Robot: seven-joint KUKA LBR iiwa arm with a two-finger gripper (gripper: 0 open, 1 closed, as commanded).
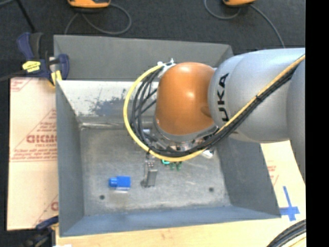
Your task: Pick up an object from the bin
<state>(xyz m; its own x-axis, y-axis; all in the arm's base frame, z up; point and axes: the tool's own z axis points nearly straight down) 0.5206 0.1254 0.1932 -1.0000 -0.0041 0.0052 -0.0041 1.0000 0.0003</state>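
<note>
- Grey-black gripper (150,176) hanging low over the bin floor, a little left of centre, below the orange wrist cover (185,102). Cannot tell whether wide or narrow from this angle. Nothing seen held.
- Just beside it toward the view's left, apart and not touching: small blue block (119,182), lying flat on the floor nearer the front wall. Nearest loose thing, so the likely target, judged on closeness alone.
- On the other side, tucked under the wrist: small green piece (172,163), mostly hidden, kind not readable.
- Around both: bare grey floor of the bin (205,189), sloped walls, no heap.
- Step in hand, as a judgement: lining up above a thing, grasp not yet made.
- To do it well:
  - shift toward the view's left until centred over the blue block, not beside it
  - set the opening wider than the block's short side and turn to close across that side
  - come straight down, stopping short of scraping the floor
  - close fully before lifting, then lift straight up, clear of the sloped walls
  - watch for the block skidding on smooth metal if touched off-centre
</note>
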